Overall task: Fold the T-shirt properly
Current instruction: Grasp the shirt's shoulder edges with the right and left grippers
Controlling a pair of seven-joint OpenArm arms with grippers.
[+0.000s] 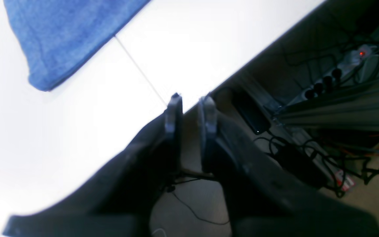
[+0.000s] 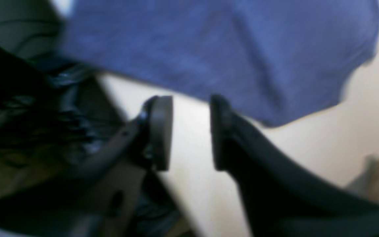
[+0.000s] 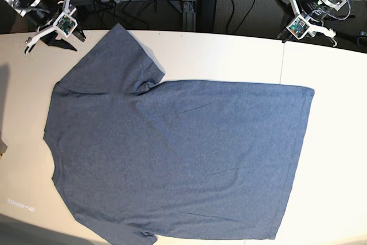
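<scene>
Both end effectors [image 2: 191,131] [image 1: 191,113] off T-shirt [image 3: 178,159], empty

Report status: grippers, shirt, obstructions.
Left gripper slightly open, empty, at table edge. Right gripper open, empty, beside sleeve. T-shirt flat, unfolded. Nothing in the way.

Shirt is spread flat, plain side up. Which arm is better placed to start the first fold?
Probably the right gripper: it sits beside the T-shirt sleeve, empty, fingers apart. The left gripper is nearer the hem.
</scene>
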